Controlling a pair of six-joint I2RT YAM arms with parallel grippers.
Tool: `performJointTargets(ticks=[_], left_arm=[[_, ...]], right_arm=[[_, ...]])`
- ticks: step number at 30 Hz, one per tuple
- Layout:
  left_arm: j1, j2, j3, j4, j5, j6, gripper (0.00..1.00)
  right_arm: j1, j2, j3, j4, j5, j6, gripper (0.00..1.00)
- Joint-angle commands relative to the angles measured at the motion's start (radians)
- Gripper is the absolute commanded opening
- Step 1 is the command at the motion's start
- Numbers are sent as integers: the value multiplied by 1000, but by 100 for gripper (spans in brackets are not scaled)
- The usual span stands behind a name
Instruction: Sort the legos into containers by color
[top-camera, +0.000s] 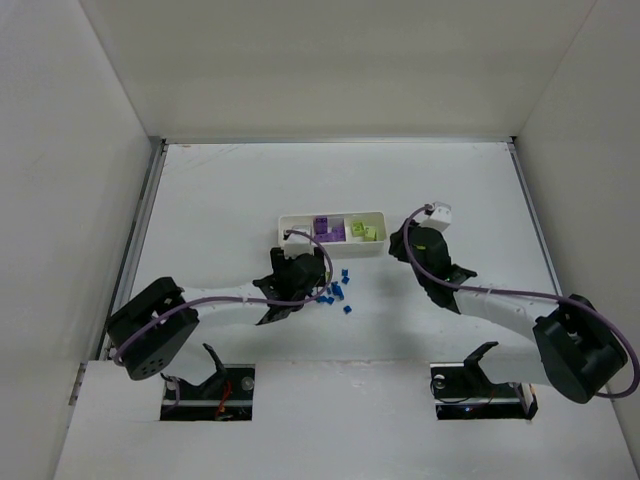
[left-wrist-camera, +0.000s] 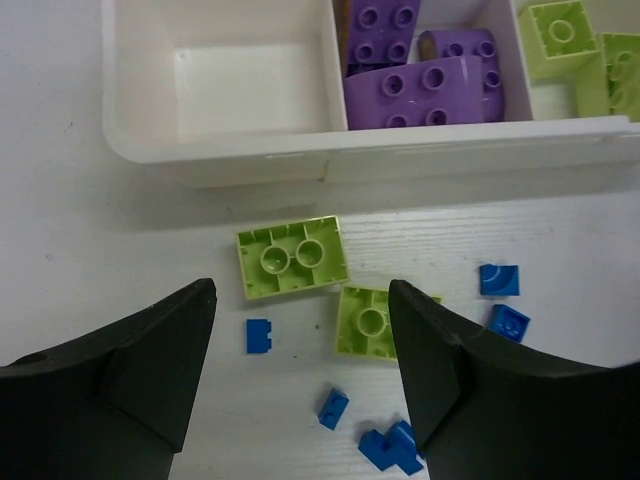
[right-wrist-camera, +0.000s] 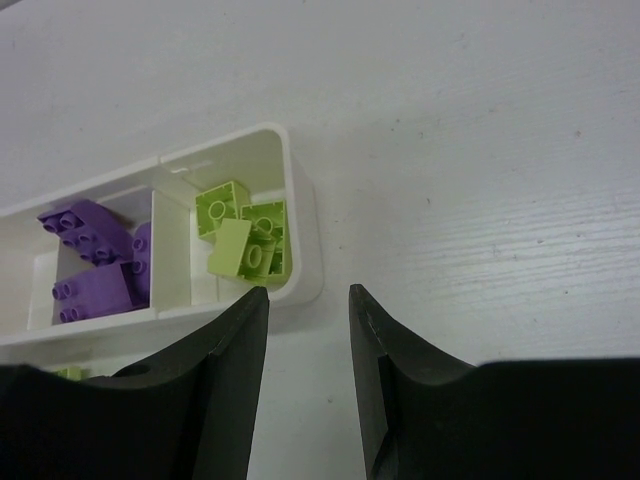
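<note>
White walls box in the white tabletop (top-camera: 220, 190). My left pincer (left-wrist-camera: 300, 288) is spread wide and holds nothing. Two lime-green bricks (left-wrist-camera: 292, 256) lie underside up between and just ahead of its tips, with blue pieces (left-wrist-camera: 499, 279) scattered to the right. Beyond lies the tray (left-wrist-camera: 380, 160), purple blocks (left-wrist-camera: 425, 90) in its middle compartment. My right pincer (right-wrist-camera: 308, 295) is narrowly parted and empty, near the tray's green-filled end.

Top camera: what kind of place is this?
Likely a robot lab booth, not a playroom: plain white walls enclose a white table, with a left arm and right arm bolted at its edge.
</note>
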Motion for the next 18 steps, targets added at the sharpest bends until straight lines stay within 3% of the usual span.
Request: performJointTargets(ticks=[1, 12, 18], left_arm=[[21, 34, 40, 16, -13, -20, 67], [40, 151, 83, 62, 1, -9, 64], [60, 188, 75, 95, -6, -9, 48]], right_arm=[[16, 7, 49, 54, 0, -21, 44], [34, 1, 55, 51, 6, -32, 44], [46, 16, 62, 53, 6, -37, 44]])
